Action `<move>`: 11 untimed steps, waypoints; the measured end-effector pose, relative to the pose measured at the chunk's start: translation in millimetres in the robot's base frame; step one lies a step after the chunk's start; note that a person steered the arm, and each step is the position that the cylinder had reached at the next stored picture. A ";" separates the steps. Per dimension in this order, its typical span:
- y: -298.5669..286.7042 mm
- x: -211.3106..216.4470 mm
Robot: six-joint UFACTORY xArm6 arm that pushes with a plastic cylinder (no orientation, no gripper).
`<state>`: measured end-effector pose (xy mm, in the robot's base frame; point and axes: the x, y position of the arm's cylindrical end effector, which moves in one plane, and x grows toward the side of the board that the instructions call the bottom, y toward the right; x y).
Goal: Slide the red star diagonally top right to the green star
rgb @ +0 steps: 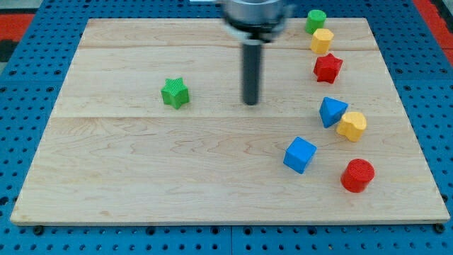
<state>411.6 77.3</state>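
My tip (251,103) moved low over a wooden board (141,177) — bare rod, nothing held — between the green star (175,93) at its left and the red star (328,68) far right, touching neither. A yellow block (321,41) sat just beyond the red star.

eight blocks (175,93), one board (127,177)

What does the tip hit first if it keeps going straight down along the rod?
Only the board: my tip is moving low over its surface, above bare wood. The green star lies off to the view's left, the red star to the upper right.
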 end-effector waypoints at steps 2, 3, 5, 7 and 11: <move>120.6 -42.8; 152.4 -43.4; 106.4 -75.2; -20.1 -105.5; -237.0 -121.2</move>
